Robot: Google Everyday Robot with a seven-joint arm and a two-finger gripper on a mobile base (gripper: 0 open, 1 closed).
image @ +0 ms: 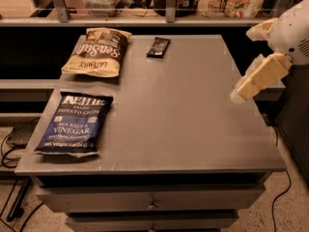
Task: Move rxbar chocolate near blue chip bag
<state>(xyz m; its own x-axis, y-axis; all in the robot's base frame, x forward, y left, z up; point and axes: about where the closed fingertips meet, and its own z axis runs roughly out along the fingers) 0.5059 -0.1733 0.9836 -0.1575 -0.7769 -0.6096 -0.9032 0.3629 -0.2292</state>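
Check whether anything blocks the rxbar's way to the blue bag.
Nothing visible does: bare tabletop runs from the rxbar to the blue bag. The tan bag lies just beside that line. The end effector hangs over the table's right edge.

On the table [183, 129], the blue bag [75, 124] lay front left, with the other bag [96, 52] behind it at the back left. The rxbar [159, 47] lay at the back, right of that bag. The gripper [240, 93] hung over the table's right edge.
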